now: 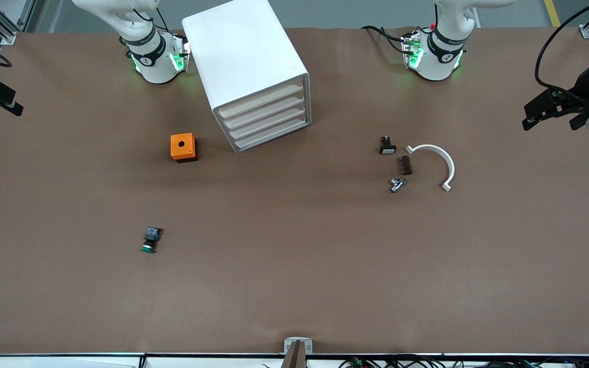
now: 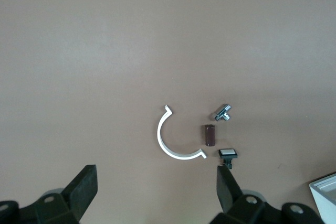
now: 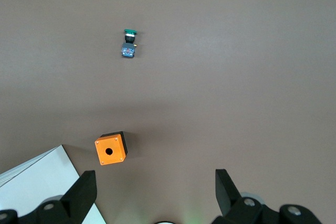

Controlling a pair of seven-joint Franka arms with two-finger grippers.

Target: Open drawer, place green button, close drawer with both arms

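Cabinet [image 1: 253, 71] fronts are all flush from my front camera, so the drawer [image 1: 269, 134] sits shut among four alike. The button [image 1: 151, 240] lies on the brown surface [image 1: 294, 266] toward the right arm's end, nearer the front camera than the orange box [image 1: 183, 147].

My right wrist camera shows what the front misses: the right tool [image 3: 155, 195] with fingers spread wide, empty, over the surface near the box and the cabinet corner.

My left wrist camera shows the left tool [image 2: 157, 192] just as wide and empty, above a white curved clip [image 2: 170, 140], a brown block [image 2: 210, 135], a metal part [image 2: 223, 113] and a white-faced switch [image 2: 228, 154].

Grey floor borders the surface near the bases.
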